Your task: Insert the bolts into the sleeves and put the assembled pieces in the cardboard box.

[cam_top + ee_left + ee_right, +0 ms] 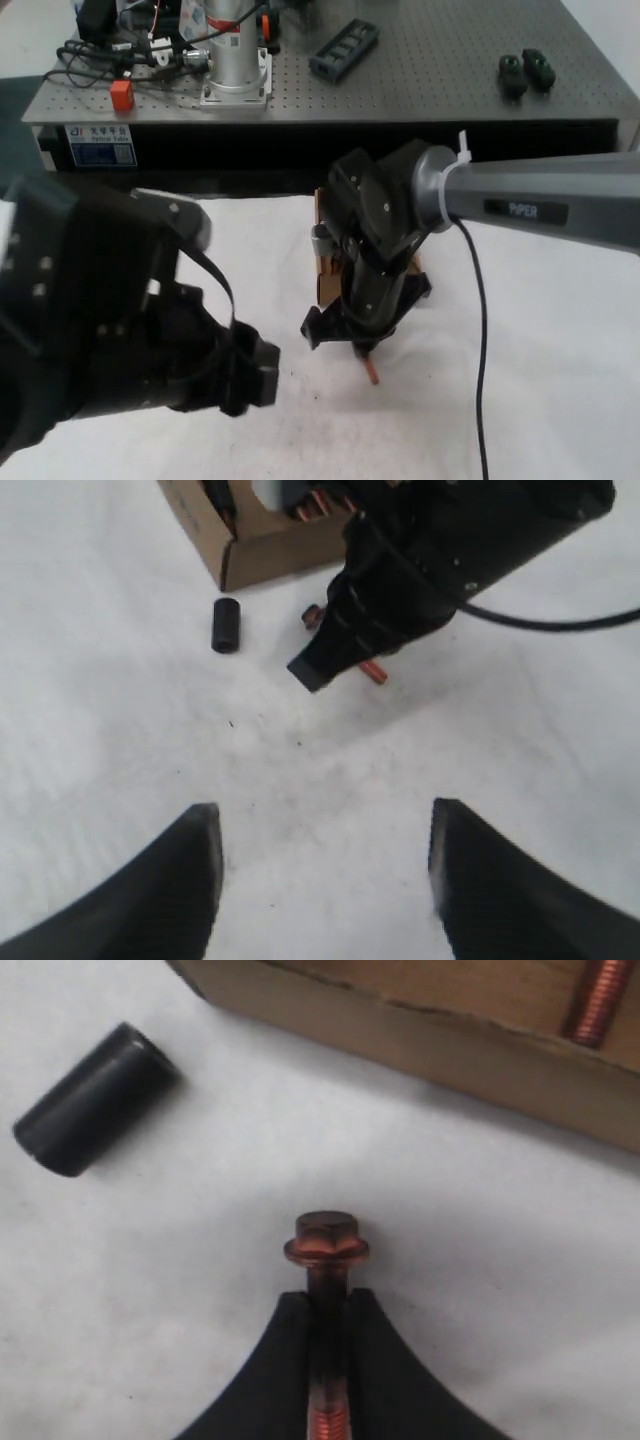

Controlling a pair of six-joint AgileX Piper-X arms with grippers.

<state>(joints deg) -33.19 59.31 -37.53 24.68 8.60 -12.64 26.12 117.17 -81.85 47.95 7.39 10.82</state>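
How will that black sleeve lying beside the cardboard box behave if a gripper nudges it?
The black sleeve is a smooth cylinder lying on its side, so it would probably roll if pushed sideways. The white cloth under it may slow that. It looks rigid, so a pinch likely won't deform it.

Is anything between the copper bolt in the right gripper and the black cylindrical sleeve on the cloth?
Nothing visible does. Only bare white cloth separates the copper hex-head bolt, clamped in the right gripper, from the black cylindrical sleeve; the brown cardboard box sits aside.
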